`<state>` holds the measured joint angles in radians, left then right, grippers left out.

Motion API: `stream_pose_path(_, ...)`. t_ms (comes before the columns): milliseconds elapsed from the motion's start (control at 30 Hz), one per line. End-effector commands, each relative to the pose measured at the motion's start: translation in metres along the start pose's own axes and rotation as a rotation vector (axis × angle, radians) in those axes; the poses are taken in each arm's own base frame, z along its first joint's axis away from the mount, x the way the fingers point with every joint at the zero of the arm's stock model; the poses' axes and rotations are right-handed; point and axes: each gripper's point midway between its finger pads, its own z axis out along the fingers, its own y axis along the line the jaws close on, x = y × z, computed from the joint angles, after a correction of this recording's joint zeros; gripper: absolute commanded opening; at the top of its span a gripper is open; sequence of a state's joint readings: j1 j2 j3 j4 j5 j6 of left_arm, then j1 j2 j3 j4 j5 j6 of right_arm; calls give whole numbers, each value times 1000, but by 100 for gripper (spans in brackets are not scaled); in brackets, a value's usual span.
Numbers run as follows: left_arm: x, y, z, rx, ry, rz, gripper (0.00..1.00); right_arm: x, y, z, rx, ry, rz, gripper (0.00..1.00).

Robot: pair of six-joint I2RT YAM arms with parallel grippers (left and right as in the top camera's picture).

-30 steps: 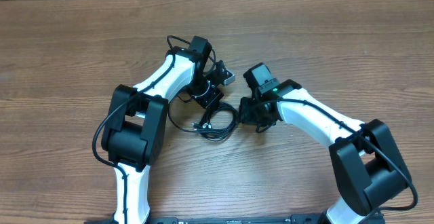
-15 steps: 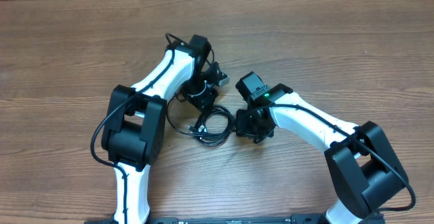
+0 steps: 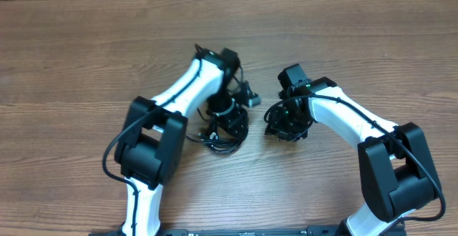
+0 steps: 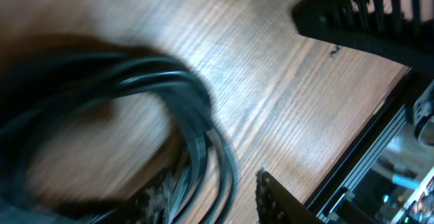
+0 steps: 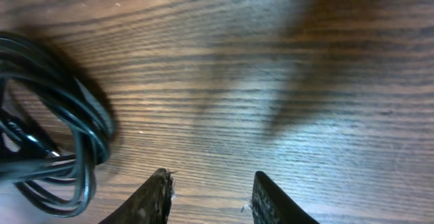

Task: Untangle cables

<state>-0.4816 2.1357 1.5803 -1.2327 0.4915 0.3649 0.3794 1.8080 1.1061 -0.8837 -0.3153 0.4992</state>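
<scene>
Several black cables (image 3: pixel 218 144) lie bunched on the tabletop (image 3: pixel 358 50). The left end effector (image 4: pixel 213 195) straddles some strands, spread open, probably to pinch one. The right end effector (image 5: pixel 207 195) hangs beside, likewise parted, empty.

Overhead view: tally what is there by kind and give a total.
Robot arms: 2, left arm and right arm
Tangled cable bundle: 1, strands too tangled to count
Table: 1
Total: 4
</scene>
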Motion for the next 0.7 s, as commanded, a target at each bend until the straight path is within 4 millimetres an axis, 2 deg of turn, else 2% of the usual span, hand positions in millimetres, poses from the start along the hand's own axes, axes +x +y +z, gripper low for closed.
stream_pose_path(0, -1, -11, 19, -42, 8, 18, 45, -1, 4, 0, -23, -1, -22, 40)
stream_pose_path(100, 1, -3, 24, -131, 31, -15, 41, -1, 4, 0, -23, 0, -31, 40)
stream_pose_path(267, -3, 4, 25, -202, 27, -15, 26, -1, 4, 0, -23, 0, -40, 41)
stream_pose_path(433, -3, 6, 25, -209, 27, -17, 31, -1, 4, 0, -23, -1, -41, 41)
stream_pose_path(533, -1, 13, 23, -256, 33, -57, 29, -1, 4, 0, -23, 0, -40, 41)
stream_pose_path(600, 2, 23, 20, -314, 41, -100, 22, -1, 4, 0, -23, 1, -40, 41)
stream_pose_path(633, 2, 23, 20, -316, 43, -101, 10, 0, 5, 1, -26, 4, -42, 42)
stream_pose_path(667, 3, 25, 19, -326, 46, -101, 4, 1, 7, 1, -32, 8, -44, 42)
